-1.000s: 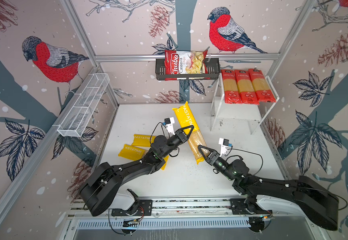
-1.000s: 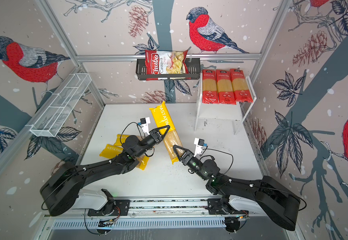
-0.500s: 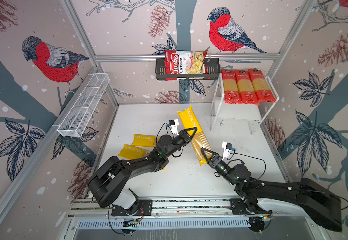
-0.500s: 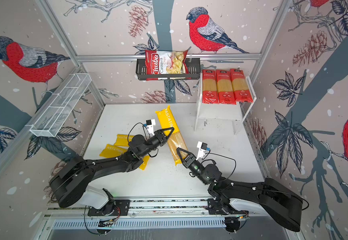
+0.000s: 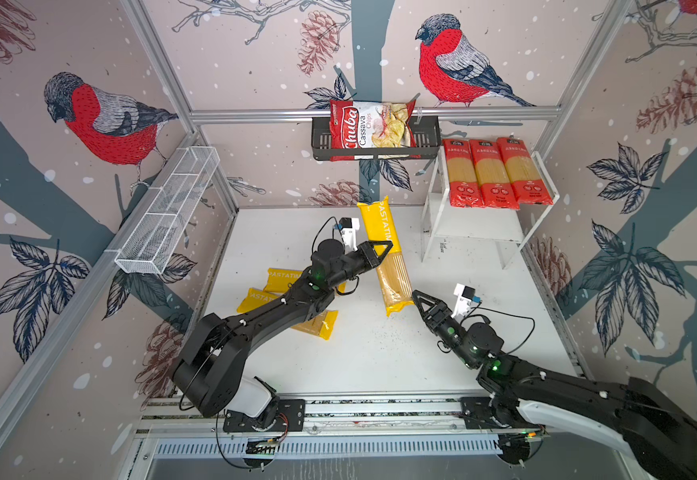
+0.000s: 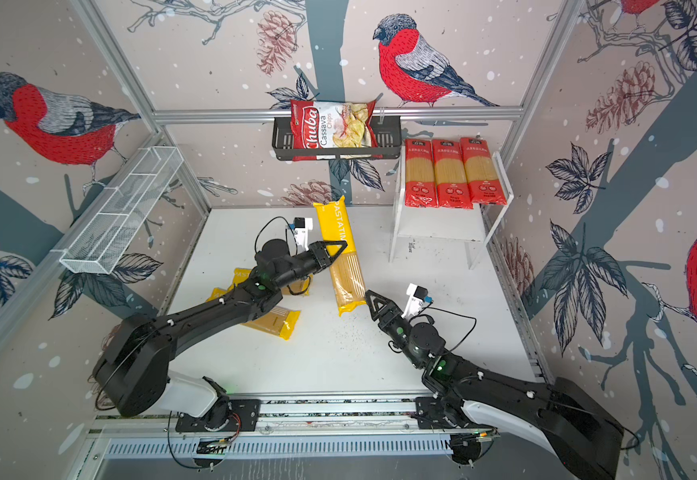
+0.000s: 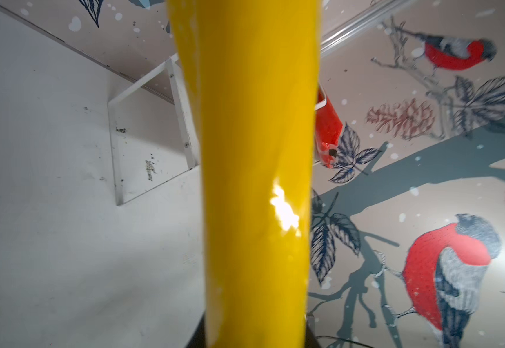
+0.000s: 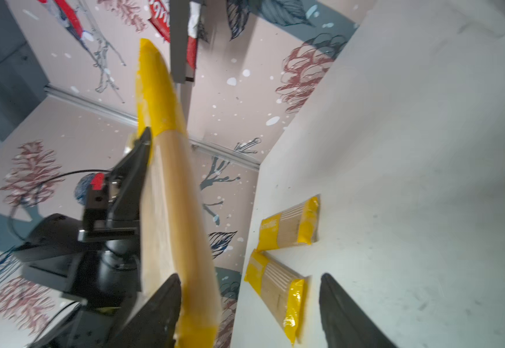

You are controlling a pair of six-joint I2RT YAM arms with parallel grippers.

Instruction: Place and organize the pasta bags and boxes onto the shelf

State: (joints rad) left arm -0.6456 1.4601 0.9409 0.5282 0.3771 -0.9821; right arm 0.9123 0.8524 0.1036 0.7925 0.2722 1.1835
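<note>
While the left claw point(image 5: 382, 251) pinches the yellow pack point(image 5: 393, 276) near where its yellow end meets its clear middle, the pack hangs in the air, off the tabletop point(image 5: 359, 361). A second ago the pack was a little farther from the shelf point(image 5: 475, 226). Now the left claw has carried it a bit nearer. The shelf stands ahead of that claw and off to one side, with a gap between them.

The right claw point(image 5: 419, 297) is spread wide, and it has moved off to the right of the pack. The pack's low end is just beside its tips. I cannot tell if they touch.

Three red packs point(image 5: 496, 174) lie on top of the shelf, well ahead of both claws. Two more yellow packs point(image 5: 315, 327) lie on the tabletop behind the left claw, under its arm. So this looks like the fourth pack on its way, with two left to move.
</note>
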